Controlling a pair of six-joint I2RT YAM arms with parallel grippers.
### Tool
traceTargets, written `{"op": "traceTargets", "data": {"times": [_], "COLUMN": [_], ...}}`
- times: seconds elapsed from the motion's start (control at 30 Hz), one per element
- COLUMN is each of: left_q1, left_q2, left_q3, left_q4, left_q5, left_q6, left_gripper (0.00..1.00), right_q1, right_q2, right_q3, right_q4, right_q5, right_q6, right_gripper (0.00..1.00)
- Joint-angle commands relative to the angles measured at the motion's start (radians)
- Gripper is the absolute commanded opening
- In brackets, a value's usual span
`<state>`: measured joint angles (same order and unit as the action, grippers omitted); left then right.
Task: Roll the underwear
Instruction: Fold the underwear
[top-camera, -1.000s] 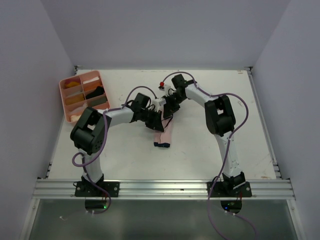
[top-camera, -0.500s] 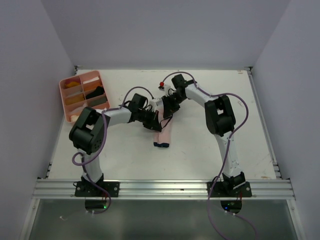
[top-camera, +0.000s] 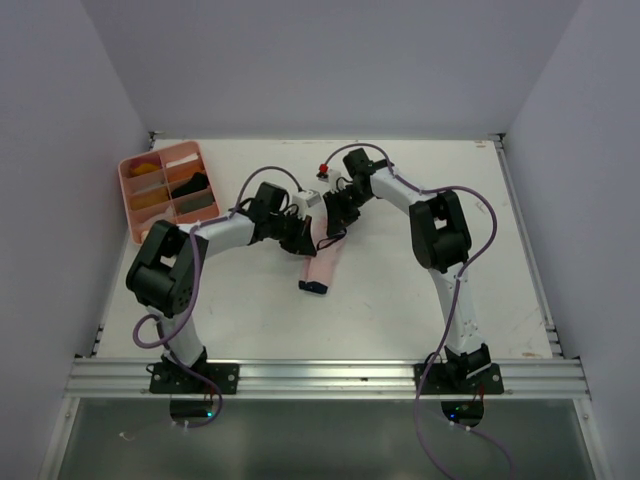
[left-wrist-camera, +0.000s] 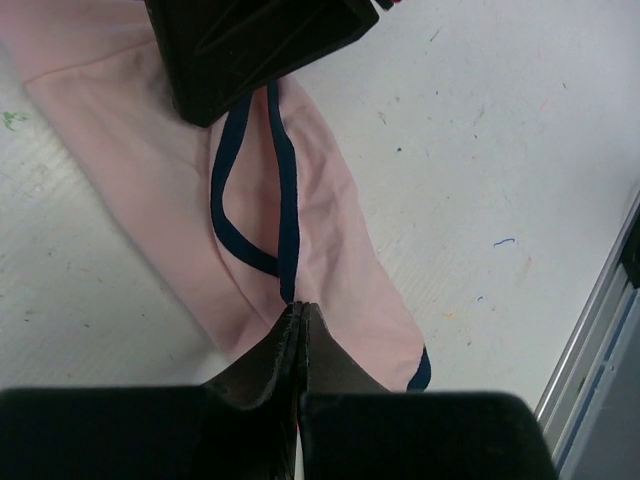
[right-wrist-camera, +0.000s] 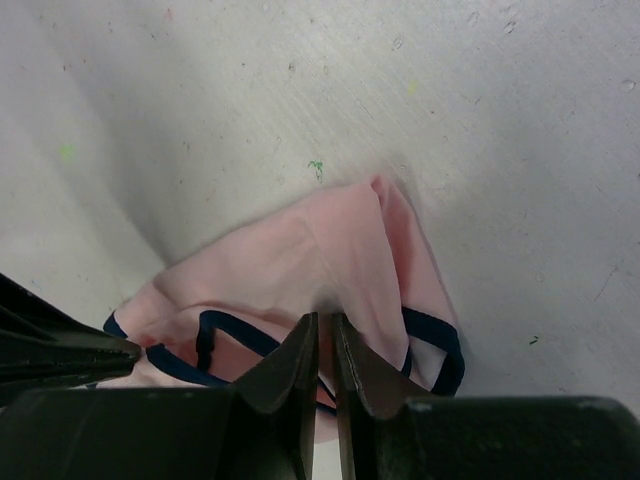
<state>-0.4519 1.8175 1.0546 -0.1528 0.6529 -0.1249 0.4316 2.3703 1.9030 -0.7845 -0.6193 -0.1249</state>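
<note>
The pale pink underwear (top-camera: 319, 266) with thin dark edging lies stretched in a narrow strip at the table's middle. My left gripper (top-camera: 300, 243) is shut on its edge; in the left wrist view the fingertips (left-wrist-camera: 296, 312) pinch the pink underwear (left-wrist-camera: 330, 250) at the dark edging. My right gripper (top-camera: 334, 224) is shut on the far end; in the right wrist view the tips (right-wrist-camera: 326, 322) hold a fold of the pink underwear (right-wrist-camera: 330, 255). The two grippers are very close together. The dark olive-brown underwear cannot be made out for sure.
A pink compartment tray (top-camera: 128, 176) stands at the far left with yellow and dark things in its compartments. A small red-topped object (top-camera: 323, 168) sits behind the right gripper. The metal rail (top-camera: 330, 375) runs along the near edge.
My left arm has swung left and pulled its gripper a little left. The underwear's near end has shifted left, so the strip now lies more slanted. The right gripper has barely moved.
</note>
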Motion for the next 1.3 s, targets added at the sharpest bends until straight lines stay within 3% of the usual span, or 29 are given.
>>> {"op": "traceTargets", "data": {"times": [0.0, 0.73, 0.9, 1.03, 1.2, 1.27], "left_q1": [-0.002, -0.007, -0.005, -0.002, -0.001, 0.001], "left_q2": [-0.011, 0.065, 0.112, 0.132, 0.14, 0.143], "left_q3": [0.057, 0.005, 0.001, -0.004, -0.007, -0.008], "left_q4": [-0.017, 0.041, 0.067, 0.081, 0.091, 0.09], "left_q5": [-0.042, -0.205, -0.2, -0.19, -0.185, -0.183], "left_q6": [0.07, 0.166, 0.163, 0.15, 0.136, 0.134], "left_gripper": [0.0, 0.0, 0.0, 0.0, 0.0, 0.0], "right_q1": [0.001, 0.001, -0.004, -0.011, -0.016, -0.016], "right_q2": [0.027, 0.02, -0.084, -0.186, -0.301, -0.336], "right_q3": [-0.001, 0.031, 0.083, 0.085, -0.043, -0.168], "right_q4": [-0.036, -0.067, -0.093, -0.104, -0.043, 0.06], "right_q5": [0.053, 0.04, 0.055, 0.07, -0.025, -0.106], "right_q6": [-0.038, -0.068, -0.062, -0.058, 0.075, 0.233], "right_gripper": [0.15, 0.15, 0.25, 0.27, 0.21, 0.19]}}
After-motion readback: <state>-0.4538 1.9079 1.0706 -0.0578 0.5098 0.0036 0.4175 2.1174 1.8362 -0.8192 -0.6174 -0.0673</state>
